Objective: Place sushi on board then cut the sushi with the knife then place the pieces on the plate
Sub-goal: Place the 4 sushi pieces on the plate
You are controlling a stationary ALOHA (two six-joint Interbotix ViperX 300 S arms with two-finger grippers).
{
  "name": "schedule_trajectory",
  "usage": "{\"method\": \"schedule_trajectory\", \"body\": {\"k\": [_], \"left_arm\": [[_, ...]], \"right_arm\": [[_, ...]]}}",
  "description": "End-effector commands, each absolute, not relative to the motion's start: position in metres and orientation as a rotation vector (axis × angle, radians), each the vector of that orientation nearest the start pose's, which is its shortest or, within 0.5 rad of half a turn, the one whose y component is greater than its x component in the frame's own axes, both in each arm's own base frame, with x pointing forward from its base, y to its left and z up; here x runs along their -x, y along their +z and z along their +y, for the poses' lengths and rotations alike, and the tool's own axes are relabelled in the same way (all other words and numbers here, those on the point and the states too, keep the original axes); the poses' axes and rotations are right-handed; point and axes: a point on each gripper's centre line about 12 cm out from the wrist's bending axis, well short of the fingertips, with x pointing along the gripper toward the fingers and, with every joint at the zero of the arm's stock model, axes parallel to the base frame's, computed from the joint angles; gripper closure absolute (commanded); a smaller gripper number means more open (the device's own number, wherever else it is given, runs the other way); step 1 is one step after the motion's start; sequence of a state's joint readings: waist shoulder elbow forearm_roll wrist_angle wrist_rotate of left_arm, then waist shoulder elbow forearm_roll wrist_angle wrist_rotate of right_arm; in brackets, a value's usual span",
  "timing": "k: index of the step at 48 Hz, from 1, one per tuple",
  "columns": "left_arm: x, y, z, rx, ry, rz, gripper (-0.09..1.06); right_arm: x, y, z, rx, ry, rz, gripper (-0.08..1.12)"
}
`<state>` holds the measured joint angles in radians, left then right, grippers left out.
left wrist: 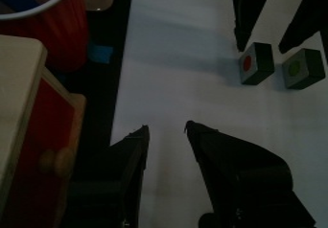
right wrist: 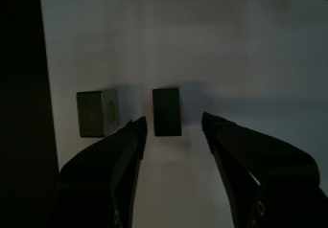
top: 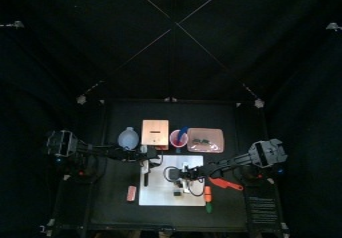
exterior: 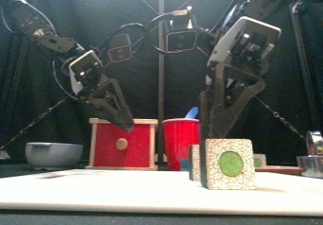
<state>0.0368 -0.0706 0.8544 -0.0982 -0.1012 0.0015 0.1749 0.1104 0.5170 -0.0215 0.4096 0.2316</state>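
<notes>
Two dark green sushi pieces stand upright on the white cutting board (exterior: 139,193). One piece (exterior: 229,164) shows a green centre, the other (left wrist: 254,63) a red centre. My right gripper (exterior: 229,125) hangs open just above them, and the right wrist view shows a piece (right wrist: 167,111) ahead between the jaws and another piece (right wrist: 96,113) off to one side. My left gripper (exterior: 116,115) hovers open over the board's left part, holding nothing. A red cup (exterior: 182,142) holds a blue knife (exterior: 192,113). The pink tray (top: 203,137) lies at the back.
A wooden box with a red drawer front (exterior: 124,145) and a blue-grey bowl (exterior: 53,153) stand behind the board on the left. A red knife-like thing (top: 225,185) lies right of the board. Small toys (top: 131,192) lie near the front.
</notes>
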Motion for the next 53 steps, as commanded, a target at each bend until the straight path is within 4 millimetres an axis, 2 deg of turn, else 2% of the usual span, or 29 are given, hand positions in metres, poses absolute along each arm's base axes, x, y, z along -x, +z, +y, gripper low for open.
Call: {"method": "schedule_trajectory", "body": {"k": [1,8,15,19,25,31,37,45,53], "left_arm": [[-0.344,0.150,0.013,0.101,0.076,0.659,0.20],[-0.344,0.149,0.014,0.100,0.077,0.662,0.20],[-0.344,0.149,0.014,0.100,0.077,0.662,0.20],[-0.344,0.149,0.014,0.098,0.076,0.664,0.20],[-0.344,0.148,0.014,0.097,0.077,0.664,0.20],[-0.344,0.148,0.015,0.098,0.079,0.664,0.20],[-0.345,0.149,0.015,0.097,0.078,0.661,0.20],[-0.345,0.149,0.015,0.097,0.079,0.661,0.20],[-0.345,0.149,0.015,0.097,0.079,0.661,0.20]], "right_arm": [[-0.402,0.150,0.074,-0.093,0.056,1.006,0.20],[-0.407,0.137,0.075,-0.088,0.052,1.032,0.26],[-0.405,0.130,0.072,-0.088,0.045,1.051,0.41],[-0.401,0.133,0.071,-0.099,0.042,1.052,0.48],[-0.387,0.146,0.058,-0.131,0.017,1.037,0.48],[-0.363,0.164,0.030,-0.190,-0.043,0.999,0.48],[-0.325,0.179,-0.007,-0.253,-0.139,0.973,0.48],[-0.274,0.184,-0.057,-0.325,-0.302,0.965,0.48],[-0.238,0.181,-0.084,-0.357,-0.420,0.975,0.47]]}}
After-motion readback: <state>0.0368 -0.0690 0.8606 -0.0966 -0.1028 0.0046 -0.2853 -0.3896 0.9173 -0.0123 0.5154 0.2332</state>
